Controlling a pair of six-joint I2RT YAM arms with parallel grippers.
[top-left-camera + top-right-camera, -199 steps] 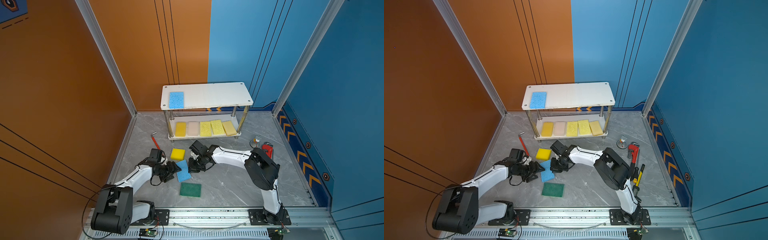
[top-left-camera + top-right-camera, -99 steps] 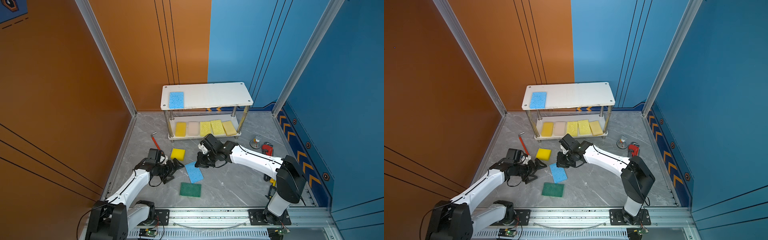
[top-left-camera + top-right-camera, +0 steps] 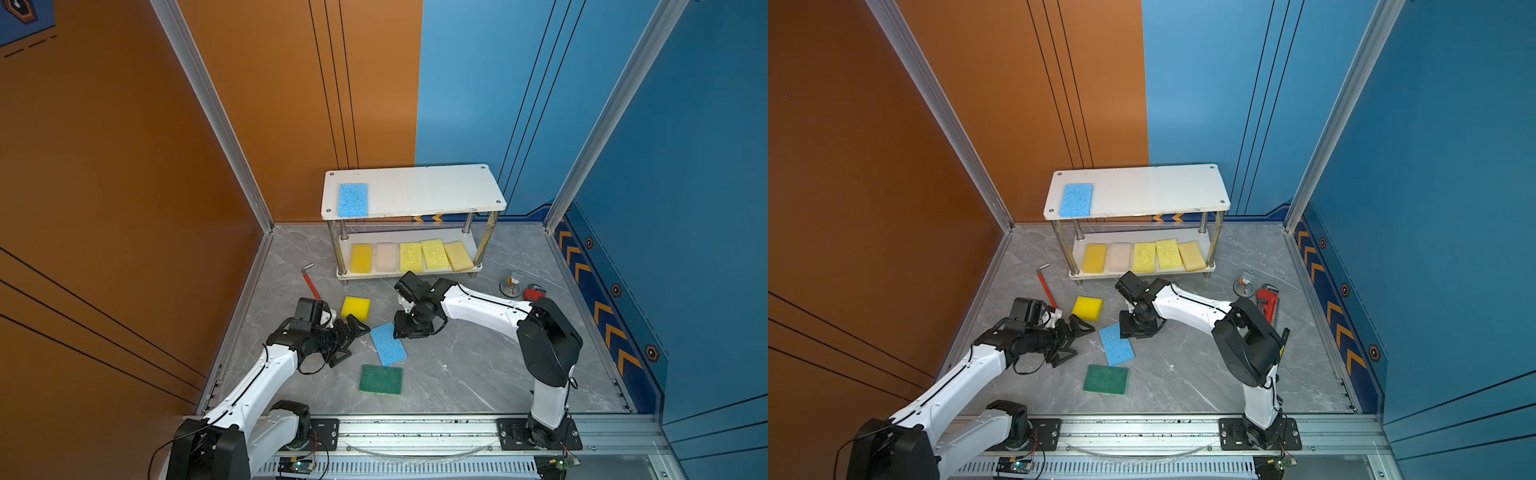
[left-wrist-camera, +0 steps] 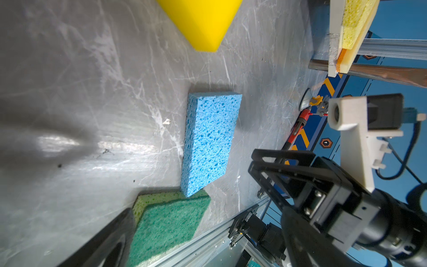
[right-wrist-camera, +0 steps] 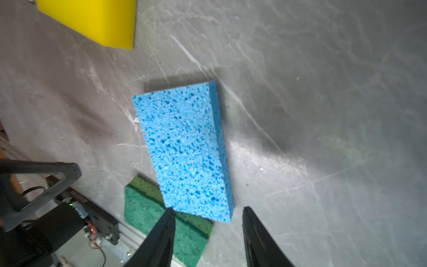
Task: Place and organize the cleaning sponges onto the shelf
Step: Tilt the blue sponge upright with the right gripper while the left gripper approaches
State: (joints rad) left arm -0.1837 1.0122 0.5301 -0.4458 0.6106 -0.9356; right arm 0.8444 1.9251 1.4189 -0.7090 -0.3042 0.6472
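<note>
Right gripper (image 5: 208,209) parted and empty, tips just beside one end of the floor blue sponge (image 3: 388,344); left gripper (image 3: 357,343) spread wide, also empty.
Shelf (image 3: 424,191): top board hides the back of the lower tier. A row of five sponges (image 3: 409,257) shows there (bright yellow, cream-pink, two pale yellow, tan). Second blue sponge (image 3: 353,200) lies flat on the top board's left end in both top views. Floor blue sponge has one corner just at the green sponge's edge. Loose yellow sponge (image 3: 355,308) sits just beside the left gripper, cut off in both wrist views. Pipe wrench (image 3: 1266,303) is mostly behind the right arm in a top view. Red-handled hex key (image 3: 311,282) lies clear on the floor. Small item on a round base (image 3: 512,284): can't make out. Grey marbled floor (image 3: 457,374), orange wall (image 3: 124,166) left, blue wall (image 3: 685,166) right.
</note>
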